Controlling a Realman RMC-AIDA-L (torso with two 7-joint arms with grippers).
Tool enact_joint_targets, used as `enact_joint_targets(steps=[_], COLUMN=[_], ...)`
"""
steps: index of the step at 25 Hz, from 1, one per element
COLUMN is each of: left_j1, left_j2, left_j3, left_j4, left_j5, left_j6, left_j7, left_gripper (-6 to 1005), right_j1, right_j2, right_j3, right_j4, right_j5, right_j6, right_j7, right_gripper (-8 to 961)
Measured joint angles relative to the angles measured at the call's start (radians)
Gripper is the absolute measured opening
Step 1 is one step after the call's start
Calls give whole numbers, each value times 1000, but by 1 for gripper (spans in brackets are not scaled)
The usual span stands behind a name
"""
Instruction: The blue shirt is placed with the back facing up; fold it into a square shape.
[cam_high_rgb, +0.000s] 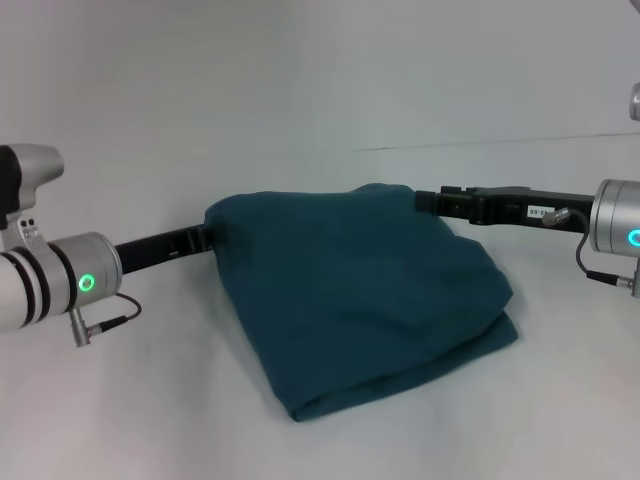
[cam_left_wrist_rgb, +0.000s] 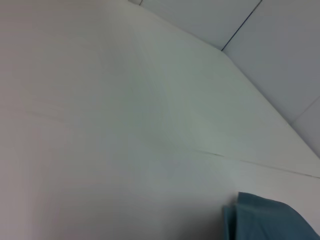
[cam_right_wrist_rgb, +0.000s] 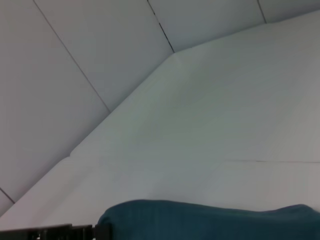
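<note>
The blue shirt (cam_high_rgb: 355, 295) is a dark teal cloth, doubled over into a thick, roughly square bundle on the white table (cam_high_rgb: 150, 420). Its plain side faces up and its far edge is raised off the table. My left gripper (cam_high_rgb: 205, 238) reaches in from the left and is shut on the far left corner. My right gripper (cam_high_rgb: 428, 201) comes in from the right and is part open at the far right corner. Cloth covers the fingertips of the left one only. The left wrist view shows only a corner of the shirt (cam_left_wrist_rgb: 267, 220). The raised shirt edge (cam_right_wrist_rgb: 210, 222) runs along the right wrist view.
White table surface (cam_high_rgb: 560, 420) lies all around the shirt, with a seam line (cam_high_rgb: 500, 143) behind it and a pale wall (cam_high_rgb: 300, 60) beyond. No other objects show.
</note>
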Motion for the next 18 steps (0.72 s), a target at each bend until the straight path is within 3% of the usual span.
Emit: enact_joint_targets(steps=[10, 18], left_j1=[-43, -69], left_j2=[-7, -25], left_j3=[5, 5], left_j4=[2, 24], left_j5=[0, -5], left_j6=[-55, -60], left_j7=[59, 121], left_gripper=[48, 53], right_j1=[-1, -5], right_j2=[8, 14], right_j3=[2, 2], right_j4=[14, 14], right_j5=[1, 1], right_j6=[2, 1], right_j7=[-18, -20], right_gripper=[598, 598])
